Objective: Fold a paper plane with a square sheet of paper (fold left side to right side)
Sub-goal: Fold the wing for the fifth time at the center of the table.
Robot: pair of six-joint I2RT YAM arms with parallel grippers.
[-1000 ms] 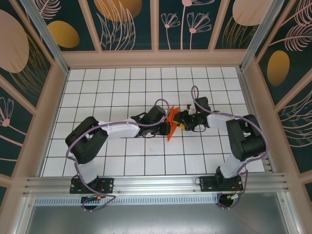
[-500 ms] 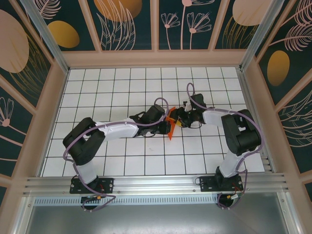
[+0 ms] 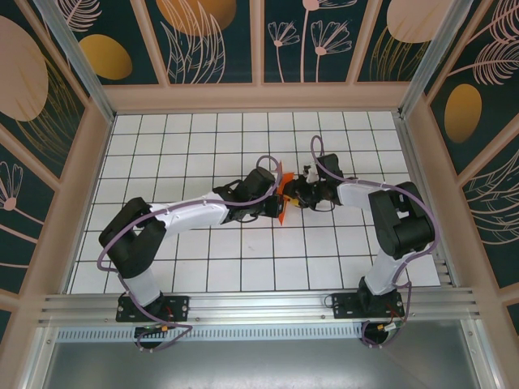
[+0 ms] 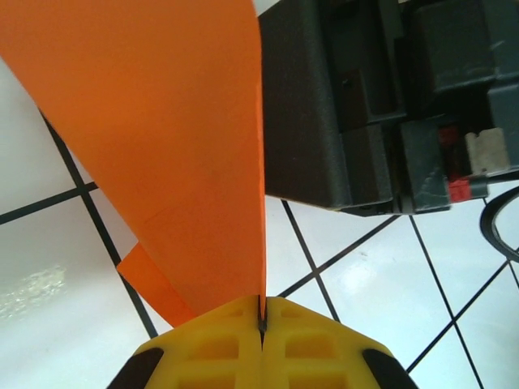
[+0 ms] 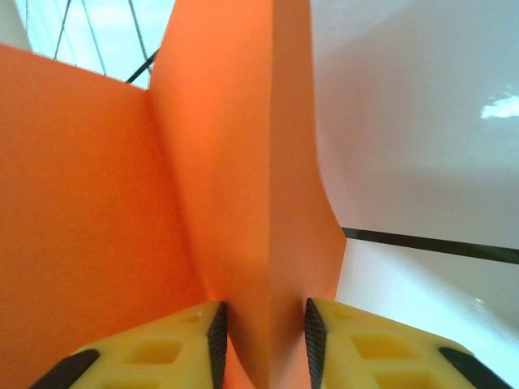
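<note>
1. Saw the paper [image 4: 186, 138] cropped by the top edge of the left wrist view; lost its lower tip inside the pressed-together fingers of the left gripper [image 4: 261, 314].
2. In the right wrist view, found the paper cropped at the top and left, close and blurred; could not tell whether the right gripper [image 5: 263, 326] pinched the fold.
3. From overhead, could not read the folds: too small, half covered by both grippers.

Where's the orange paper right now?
Top view: the orange paper is mid-table between the two arms; the left gripper pinches its edge, the right gripper straddles a fold.

White tabletop [image 3: 186, 146] with black grid lines
</note>
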